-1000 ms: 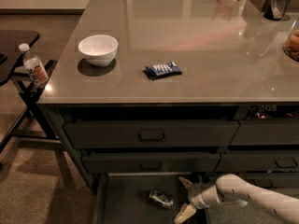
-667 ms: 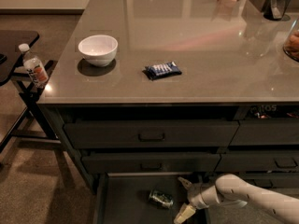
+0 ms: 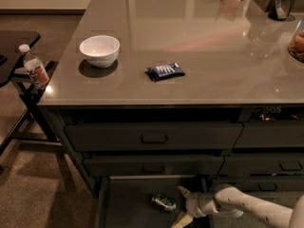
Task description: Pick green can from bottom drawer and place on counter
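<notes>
The green can (image 3: 164, 202) lies on its side in the open bottom drawer (image 3: 126, 205), the lowest of three under the counter (image 3: 199, 46). My gripper (image 3: 182, 205) is low in the drawer, just right of the can. It is open, with one finger (image 3: 183, 191) above and one (image 3: 182, 219) below, both pointing left toward the can's right end. The can is not between the fingers. My pale arm (image 3: 247, 208) comes in from the lower right.
On the counter are a white bowl (image 3: 99, 50) and a blue snack packet (image 3: 165, 71), with dark containers at the far right. A clear bottle with an orange label (image 3: 35, 71) is beside a black side table (image 3: 16, 44) at the left. Two handled drawers (image 3: 153, 137) are shut above.
</notes>
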You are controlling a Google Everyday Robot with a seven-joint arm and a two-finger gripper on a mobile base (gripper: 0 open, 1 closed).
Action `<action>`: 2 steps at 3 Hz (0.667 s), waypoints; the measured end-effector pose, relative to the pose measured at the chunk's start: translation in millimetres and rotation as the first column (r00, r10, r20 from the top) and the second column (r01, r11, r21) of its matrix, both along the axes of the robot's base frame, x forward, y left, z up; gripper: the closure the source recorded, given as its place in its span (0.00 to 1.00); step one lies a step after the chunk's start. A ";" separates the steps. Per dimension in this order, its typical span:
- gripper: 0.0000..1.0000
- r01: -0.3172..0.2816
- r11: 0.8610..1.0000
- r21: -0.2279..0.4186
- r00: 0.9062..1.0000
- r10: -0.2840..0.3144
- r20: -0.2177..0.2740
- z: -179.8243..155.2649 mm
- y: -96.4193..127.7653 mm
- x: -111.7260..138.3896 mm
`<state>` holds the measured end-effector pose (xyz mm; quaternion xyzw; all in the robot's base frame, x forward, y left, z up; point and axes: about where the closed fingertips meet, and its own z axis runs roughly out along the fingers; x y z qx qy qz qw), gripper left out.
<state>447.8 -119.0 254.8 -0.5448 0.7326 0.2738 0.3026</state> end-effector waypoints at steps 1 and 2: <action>0.00 0.039 0.999 0.025 0.999 -0.039 -0.001 -33.8 7.4 4.7; 0.00 0.059 0.997 0.048 0.998 -0.059 0.010 -58.0 16.9 12.0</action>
